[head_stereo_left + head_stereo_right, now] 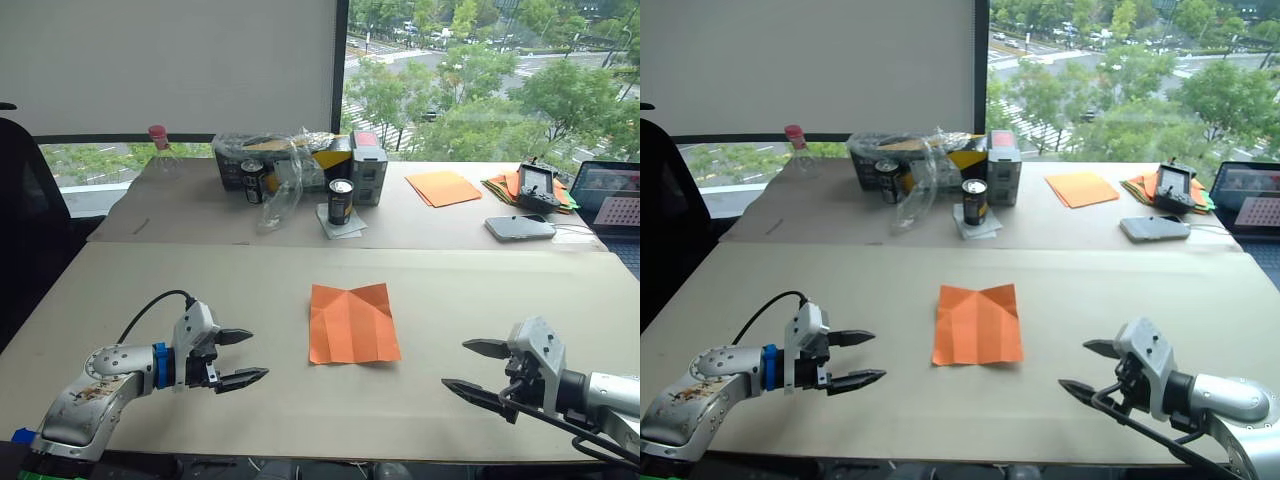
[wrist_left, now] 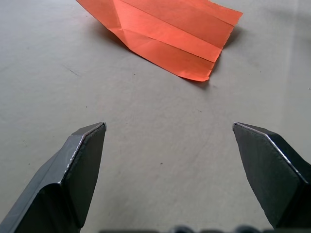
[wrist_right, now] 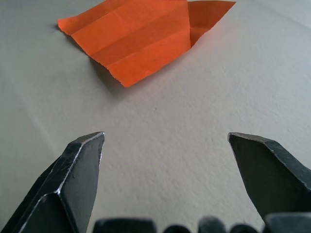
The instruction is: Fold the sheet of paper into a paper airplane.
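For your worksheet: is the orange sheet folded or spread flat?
Mostly spread: the sheet of paper lies on the table, creased, its far corners opened out.

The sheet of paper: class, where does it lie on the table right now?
The sheet of paper lies flat at the middle of the near table, between the left gripper and the right gripper, touching neither.

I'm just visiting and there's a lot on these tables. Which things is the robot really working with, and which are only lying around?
Part of the job:
- sheet of paper, creased, flat on the near table
- left gripper, open
- right gripper, open

Just lying about, on the far table:
- stack of orange sheets
- two cans
- phone
- plastic bottle
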{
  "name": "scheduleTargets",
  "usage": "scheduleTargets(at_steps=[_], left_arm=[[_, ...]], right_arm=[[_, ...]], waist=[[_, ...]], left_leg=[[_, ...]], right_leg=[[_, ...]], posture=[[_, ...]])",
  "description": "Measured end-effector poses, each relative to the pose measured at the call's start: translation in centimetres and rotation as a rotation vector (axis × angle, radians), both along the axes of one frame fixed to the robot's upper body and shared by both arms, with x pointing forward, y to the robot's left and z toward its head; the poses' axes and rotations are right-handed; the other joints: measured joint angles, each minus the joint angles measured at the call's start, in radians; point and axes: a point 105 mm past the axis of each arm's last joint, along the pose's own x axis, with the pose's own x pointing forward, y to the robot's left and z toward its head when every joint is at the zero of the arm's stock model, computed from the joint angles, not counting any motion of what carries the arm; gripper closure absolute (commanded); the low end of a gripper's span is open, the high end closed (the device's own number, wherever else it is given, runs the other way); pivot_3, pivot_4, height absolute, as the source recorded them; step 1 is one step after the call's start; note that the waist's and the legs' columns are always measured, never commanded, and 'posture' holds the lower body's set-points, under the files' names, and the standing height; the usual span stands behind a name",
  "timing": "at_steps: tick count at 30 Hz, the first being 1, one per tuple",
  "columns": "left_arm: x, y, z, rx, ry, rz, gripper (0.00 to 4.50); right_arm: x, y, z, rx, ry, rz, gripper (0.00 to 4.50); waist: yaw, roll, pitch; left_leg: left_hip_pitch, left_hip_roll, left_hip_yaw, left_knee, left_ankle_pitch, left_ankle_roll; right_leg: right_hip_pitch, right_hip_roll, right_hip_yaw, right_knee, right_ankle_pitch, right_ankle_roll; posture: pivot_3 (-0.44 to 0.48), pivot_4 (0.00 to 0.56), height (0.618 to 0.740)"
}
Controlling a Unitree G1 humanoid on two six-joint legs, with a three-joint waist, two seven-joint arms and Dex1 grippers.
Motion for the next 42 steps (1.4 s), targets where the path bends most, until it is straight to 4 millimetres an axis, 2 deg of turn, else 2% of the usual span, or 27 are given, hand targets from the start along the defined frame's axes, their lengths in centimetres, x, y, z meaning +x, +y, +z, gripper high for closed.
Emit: scheduleTargets(at_steps=[4,7,12,15,16,21,24,28,34,35,39,42], left_arm=[[0.1,0.2,0.2,-0.024,0.044,-0.016,0.09],[0.5,0.3,1.2,-0.04,0.078,-0.046,0.09],[0.9,-0.9,5.1,-0.077,0.04,-0.207,0.09],[1.4,-2.1,5.9,-0.044,0.025,-0.275,0.09],[1.8,-2.6,5.9,-0.034,0.026,-0.287,0.6],[3.8,-5.1,5.8,0.042,0.004,-0.329,2.23],[4.8,-5.9,4.8,0.073,-0.001,-0.313,3.27],[5.7,-6.8,4.0,0.089,-0.005,-0.313,4.5],[7.0,-9.6,2.1,0.073,-0.002,-0.312,4.5],[7.1,-9.8,1.8,0.078,0.001,-0.31,4.5],[7.7,-10.0,0.8,0.116,-0.002,-0.277,4.5],[7.7,-10.0,-0.3,0.152,-0.006,-0.265,4.5]], right_arm=[[-0.1,-0.1,-0.1,-0.001,0.004,-0.004,0.0],[-0.2,-0.1,0.0,-0.009,0.009,-0.001,0.0],[-0.4,1.1,2.5,-0.058,-0.01,0.062,0.0],[0.0,2.1,3.5,-0.078,-0.043,0.084,0.0],[0.2,2.4,3.7,-0.081,-0.051,0.082,0.0],[1.0,3.8,4.1,-0.107,-0.07,0.091,0.0],[1.5,3.7,4.1,-0.114,-0.068,0.057,0.79],[2.3,3.3,4.4,-0.129,-0.089,0.011,2.17],[4.6,2.8,2.8,-0.19,-0.068,-0.067,4.26],[5.0,2.7,2.6,-0.192,-0.067,-0.088,4.48],[7.7,3.1,1.5,-0.168,-0.052,-0.159,4.48],[8.3,3.1,0.3,-0.162,-0.007,-0.185,4.48]], waist=[[0.001,0.0,0.0],[0.001,0.0,0.0],[0.0,0.001,0.0],[-0.001,0.0,0.001],[0.0,0.0,0.001],[0.0,-0.001,0.001],[-0.002,-0.001,0.001],[-0.002,-0.001,0.002],[-0.001,-0.002,0.002],[-0.001,-0.002,0.002],[-0.014,-0.002,0.002],[-0.015,-0.001,0.002]], left_leg=[[0.0,0.0,0.0,0.0,0.0,0.0],[0.0,0.0,0.0,0.0,0.0,0.0],[0.0,0.0,0.0,0.0,0.0,0.0],[0.0,0.0,0.0,0.0,0.0,0.0],[0.0,0.0,0.0,0.0,0.0,0.0],[-0.001,-0.001,0.0,0.0,0.0,0.001],[-0.001,-0.001,0.0,0.0,-0.001,0.001],[-0.002,-0.001,0.0,0.0,-0.001,0.001],[-0.002,-0.002,0.0,0.001,-0.001,0.001],[-0.003,-0.002,0.0,0.001,-0.001,0.001],[-0.002,-0.002,0.0,0.0,0.0,0.001],[-0.003,-0.002,0.0,0.001,0.0,0.001]], right_leg=[[0.0,0.0,-0.001,0.0,0.0,0.0],[0.0,0.0,-0.001,0.0,0.0,0.0],[0.001,0.001,-0.001,0.0,0.0,0.0],[0.001,0.0,-0.001,-0.001,0.0,0.0],[0.001,0.0,-0.001,-0.001,0.0,0.0],[0.001,0.0,-0.001,-0.002,0.0,0.0],[0.0,0.0,-0.001,-0.003,0.0,0.0],[0.0,0.0,-0.001,-0.003,0.0,0.0],[0.0,0.0,-0.001,-0.002,0.0,0.001],[0.0,0.0,-0.001,-0.002,0.0,0.001],[-0.001,0.0,0.0,-0.002,0.0,0.001],[-0.001,0.0,0.0,-0.001,0.0,0.001]], posture=[[0.0,0.15,0.67],[0.0,0.15,0.67],[0.0,0.15,0.67],[0.0,0.15,0.67],[0.0,0.15,0.67],[0.0,0.15,0.67],[0.0,0.15,0.67],[0.0,0.15,0.67],[0.0,0.15,0.67],[0.0,0.15,0.67],[0.0,0.15,0.67],[0.0,0.15,0.67]])
